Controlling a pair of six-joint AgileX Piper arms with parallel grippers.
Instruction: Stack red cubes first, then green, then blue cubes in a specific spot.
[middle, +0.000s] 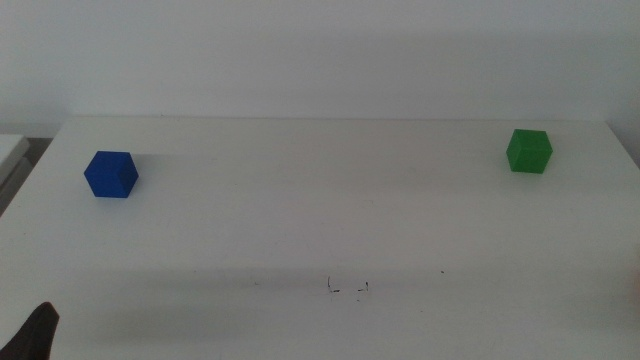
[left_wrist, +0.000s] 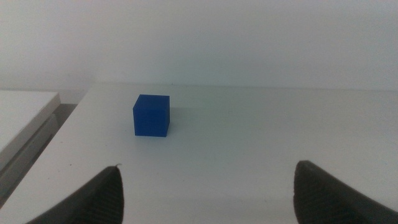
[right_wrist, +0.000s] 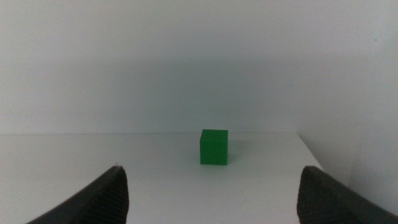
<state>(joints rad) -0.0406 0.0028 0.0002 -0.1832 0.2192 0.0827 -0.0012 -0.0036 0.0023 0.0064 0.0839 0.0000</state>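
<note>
- Left gripper (left_wrist: 205, 186) at near left table (middle: 320, 230) corner, jaws spread, empty.
- Right gripper (right_wrist: 211, 190) spread too, empty.
- Pen-marked spot (middle: 348, 289) near front edge, bare.
- Blue cube (middle: 110, 174) far left, green cube (middle: 529, 151) far right.

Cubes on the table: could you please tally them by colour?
Blue cube: 1
Green cube: 1
Red: 0 in view
Total: 2
</note>
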